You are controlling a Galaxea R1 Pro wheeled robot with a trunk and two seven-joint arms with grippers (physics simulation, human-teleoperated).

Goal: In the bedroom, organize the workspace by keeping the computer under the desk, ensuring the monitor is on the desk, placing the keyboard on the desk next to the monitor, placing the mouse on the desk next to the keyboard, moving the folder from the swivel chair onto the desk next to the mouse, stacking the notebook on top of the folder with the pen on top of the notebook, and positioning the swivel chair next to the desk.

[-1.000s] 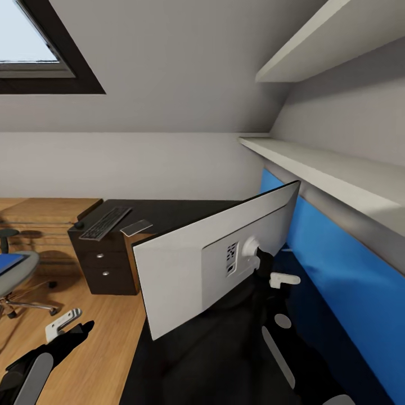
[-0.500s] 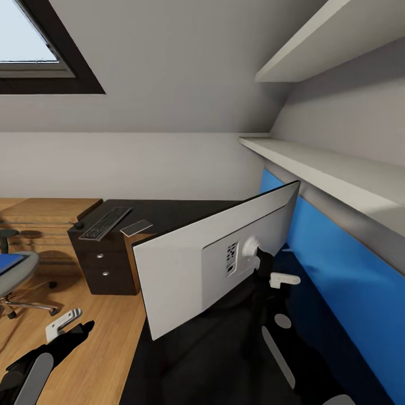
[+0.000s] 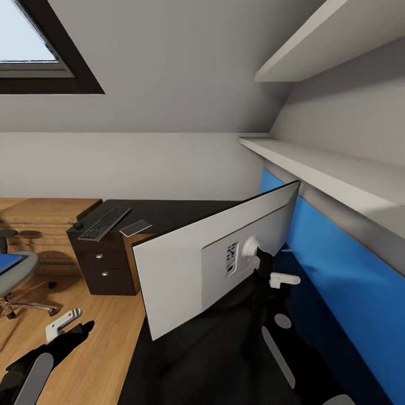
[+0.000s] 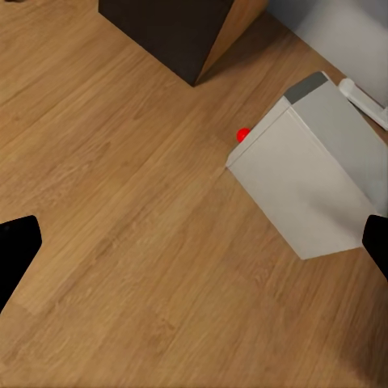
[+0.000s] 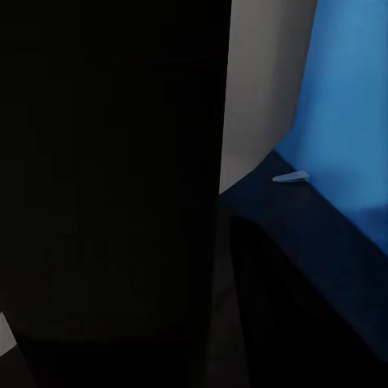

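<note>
Jaws: left gripper (image 4: 194, 246) spread, empty; right gripper's state cannot be told. Monitor (image 3: 216, 256) tilted on surface (image 3: 169, 214); keyboard (image 3: 105, 223) beyond it. Folder, notebook, pen outstanding.

Head camera high over the desk (image 3: 169, 211); left wrist camera floorward, right against dark.

Count: 1 monitor (image 3: 191, 264) (seen from the back), 1 keyboard (image 3: 105, 223), 1 mouse (image 3: 79, 225), 1 notebook (image 3: 136, 227), 1 swivel chair (image 3: 14, 275), 1 computer (image 4: 311, 182), 2 wall shelves (image 3: 332, 169), 1 window (image 3: 28, 42), 2 drawer knobs (image 3: 99, 256).
</note>
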